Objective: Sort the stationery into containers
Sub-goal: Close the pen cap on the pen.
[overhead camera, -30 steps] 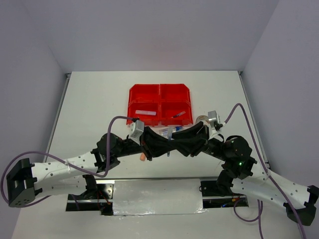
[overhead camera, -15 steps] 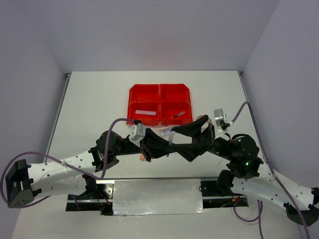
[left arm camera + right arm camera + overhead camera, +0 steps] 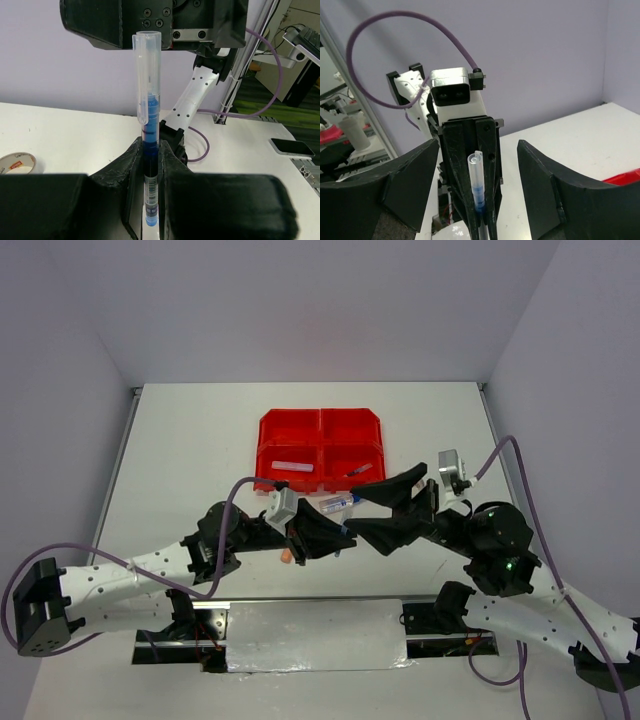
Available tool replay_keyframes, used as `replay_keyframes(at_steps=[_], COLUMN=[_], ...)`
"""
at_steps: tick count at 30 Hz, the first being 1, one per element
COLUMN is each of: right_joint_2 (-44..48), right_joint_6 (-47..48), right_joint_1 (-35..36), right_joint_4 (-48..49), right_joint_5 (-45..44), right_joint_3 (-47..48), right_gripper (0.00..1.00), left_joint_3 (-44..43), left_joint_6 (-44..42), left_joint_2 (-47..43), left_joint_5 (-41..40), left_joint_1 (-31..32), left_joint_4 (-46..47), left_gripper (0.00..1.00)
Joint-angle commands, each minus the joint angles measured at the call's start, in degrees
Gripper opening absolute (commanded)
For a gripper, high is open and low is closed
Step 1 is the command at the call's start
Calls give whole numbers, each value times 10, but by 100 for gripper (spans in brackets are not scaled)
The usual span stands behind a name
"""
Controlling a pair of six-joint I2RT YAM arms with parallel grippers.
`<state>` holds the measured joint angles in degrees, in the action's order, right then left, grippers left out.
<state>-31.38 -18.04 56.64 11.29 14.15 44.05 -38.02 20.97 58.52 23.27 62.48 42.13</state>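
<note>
The left hand (image 3: 150,170) is clamped on the barrel of a blue pen (image 3: 150,125), holding it above the bench (image 3: 190,460) just short of the red bins (image 3: 321,440), its clear cap pointing at the right hand (image 3: 362,512), whose fingers are spread wide.

**A:** That blue pen (image 3: 150,125) has a clear, glossy plastic cap, smooth all over, with a printed label low on the barrel. The left gripper (image 3: 150,150) fingers (image 3: 117,175) look like matt black plastic, kind of grainy.

**B:** Yep, same grainy matt black on the right gripper (image 3: 477,150) fingers (image 3: 407,175). The purple cable (image 3: 395,30) looks smooth and rubbery. The red bins (image 3: 268,430) are shiny see-through plastic, the table (image 3: 190,440) is flat matt white, and the sheet (image 3: 315,635) along the near edge looks like crinkly silver foil.
</note>
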Motion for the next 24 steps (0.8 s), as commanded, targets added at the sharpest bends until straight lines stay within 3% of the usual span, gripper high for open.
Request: replay_keyframes(at_steps=[1,6,12,16,24], right_joint_2=[-10,-21,-23,-18,0], right_joint_6=[15,14,12,7,-5], right_joint_1=[3,4,4,4,4], right_joint_4=[-4,-4,5,14,18], right_joint_5=[-8,-1,4,7,8], right_joint_3=[20,19,7,-12,-62], right_gripper=[71,65,43,13,12], left_joint_3=[-16,-17,-22,-27,-58], left_joint_6=[-11,-14,-14,-13,-18], left_joint_2=[3,4,11,9,1], left_joint_5=[13,12,10,6,-2], left_joint_1=[0,0,0,0,-1], left_joint_4=[19,15,7,1,-35], left_gripper=[0,0,0,0,0])
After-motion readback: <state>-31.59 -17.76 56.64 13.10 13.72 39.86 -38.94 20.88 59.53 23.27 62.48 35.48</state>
